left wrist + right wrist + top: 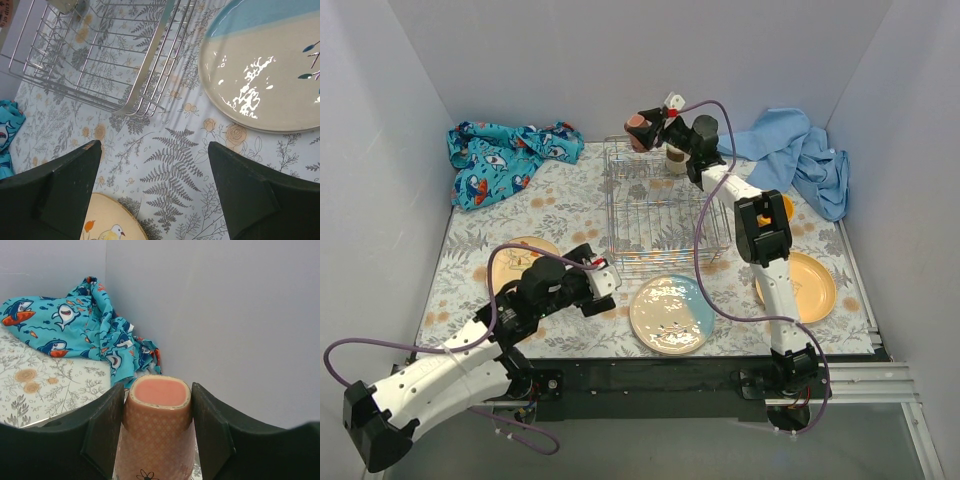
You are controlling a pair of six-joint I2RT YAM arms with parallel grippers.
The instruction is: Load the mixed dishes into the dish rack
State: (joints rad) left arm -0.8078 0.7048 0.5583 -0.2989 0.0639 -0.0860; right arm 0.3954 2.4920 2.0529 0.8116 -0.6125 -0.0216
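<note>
Right gripper [158,405] pinches the mug [159,440] at upper center, above the rack's [660,205] far edge, shark cloth [75,325] behind. Left gripper [152,150] hangs spread at lower left over the tablecloth [170,175], between 2 dishes: tan plate [112,227] and blue-and-cream plate [260,75].

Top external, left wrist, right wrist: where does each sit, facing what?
Top external: high behind the robot, looking down; left arm and right arm show.
Left wrist: low, facing down past the open left gripper at dish rack and cream-and-blue plate.
Right wrist: raised at back, facing shark-print cloth and wall; right gripper clamps pinkish mug.
Shared: top and left wrist both see rack and plate.
</note>
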